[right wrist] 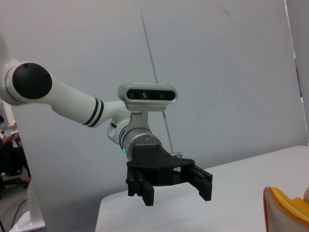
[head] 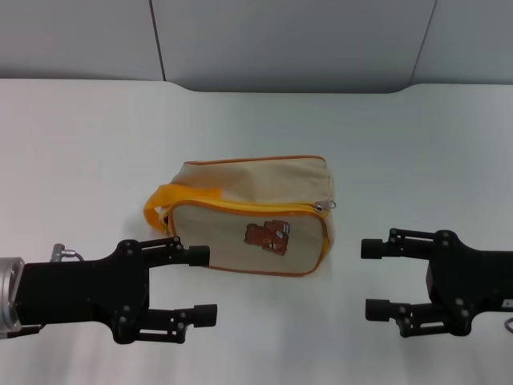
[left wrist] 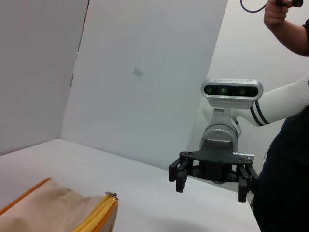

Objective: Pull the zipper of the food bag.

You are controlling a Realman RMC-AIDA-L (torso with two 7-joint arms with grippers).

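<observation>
The food bag (head: 240, 192) lies on the white table (head: 88, 144) in the middle, its bear patch (head: 267, 235) facing me and its orange strap handle (head: 164, 200) at its left end. The zipper (head: 240, 206) runs along the orange-trimmed top edge, and its silver pull tab (head: 327, 206) is at the bag's right end. My left gripper (head: 204, 285) is open, near the bag's front left, not touching it. My right gripper (head: 370, 279) is open, to the right of the bag and apart from it. The left wrist view shows the bag (left wrist: 48, 208), the tab (left wrist: 112, 195) and the right gripper (left wrist: 211, 186).
A grey wall (head: 280, 40) stands behind the table's far edge. A person (left wrist: 289, 29) stands beyond the right arm in the left wrist view. The right wrist view shows the left gripper (right wrist: 174, 191) and a corner of the bag (right wrist: 287, 208).
</observation>
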